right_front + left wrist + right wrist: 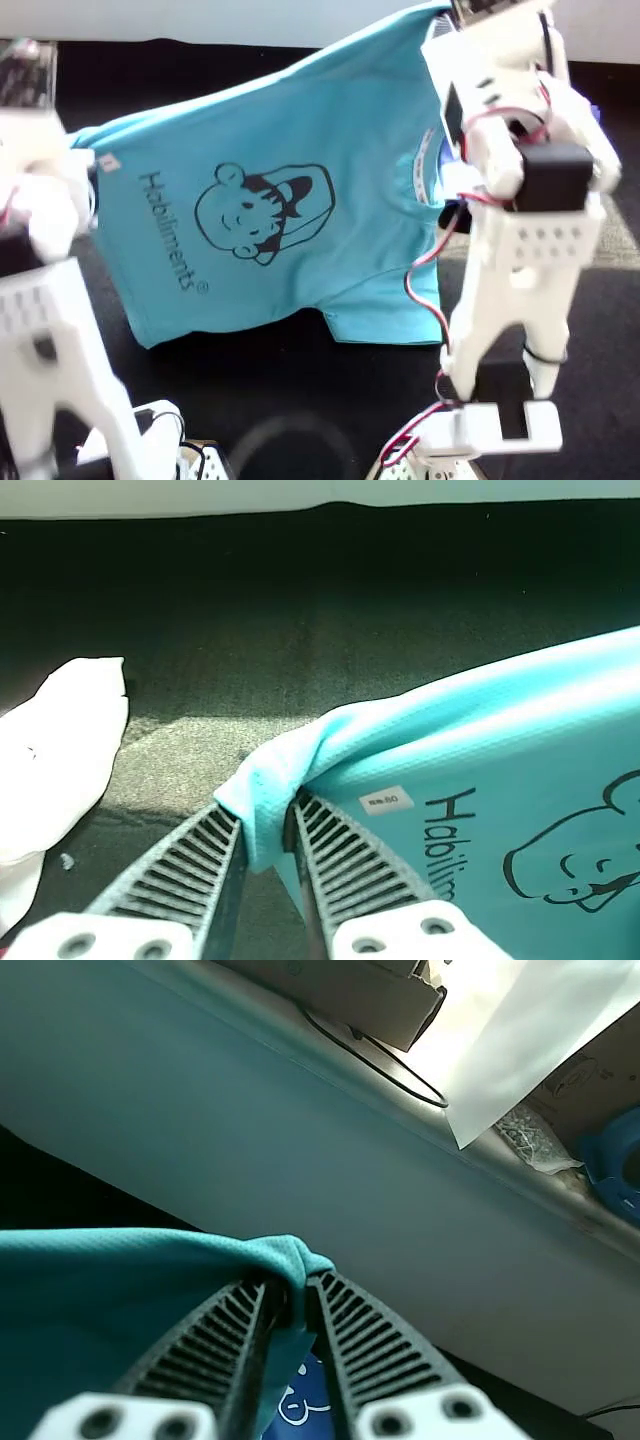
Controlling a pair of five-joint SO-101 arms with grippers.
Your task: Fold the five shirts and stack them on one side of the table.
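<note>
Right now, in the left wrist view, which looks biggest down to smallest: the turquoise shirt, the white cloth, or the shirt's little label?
1. turquoise shirt
2. white cloth; the shirt is nearer the camera, so real sizes are unsure
3. little label, clearly smallest

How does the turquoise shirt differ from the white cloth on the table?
The turquoise shirt is held stretched between the left gripper and right gripper; the white cloth lies loose on the table. The turquoise shirt carries a black cartoon print; the white cloth looks plain. Both are fabric.
</note>
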